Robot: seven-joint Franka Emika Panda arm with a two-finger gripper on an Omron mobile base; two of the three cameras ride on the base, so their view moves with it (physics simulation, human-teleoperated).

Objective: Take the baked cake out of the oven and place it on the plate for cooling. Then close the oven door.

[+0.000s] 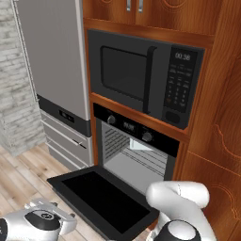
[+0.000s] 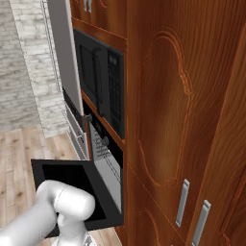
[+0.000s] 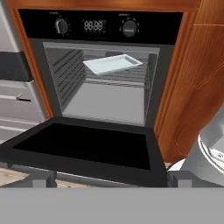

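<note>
Hand view, nearest first: the two small dark finger tips of the gripper [image 3: 107, 180] stand far apart at about 7 and 5 o'clock, spread wide with nothing between them. Just beyond lies the wide black drop-down oven door [image 3: 87, 146], let fully down and flat, its dark glass window facing up. Past it gapes the black built-in oven [image 3: 105, 83], with wire racks on its side walls and two round knobs flanking a small digital display along the top at 12 o'clock. On an upper rack sits a shallow pale rectangular tray [image 3: 113, 64], turned a little askew; I cannot make out a cake on it.

From the left base view, the open door [image 1: 101, 197] juts toward 7 o'clock, a black microwave with a keypad [image 1: 143, 77] sits above the oven, and a tall grey refrigerator [image 1: 54, 61] stands at 10 o'clock.

The tray looks thin, rigid and light, probably slick; its raised near rim seems the best hold, kept level so nothing slides.
</note>
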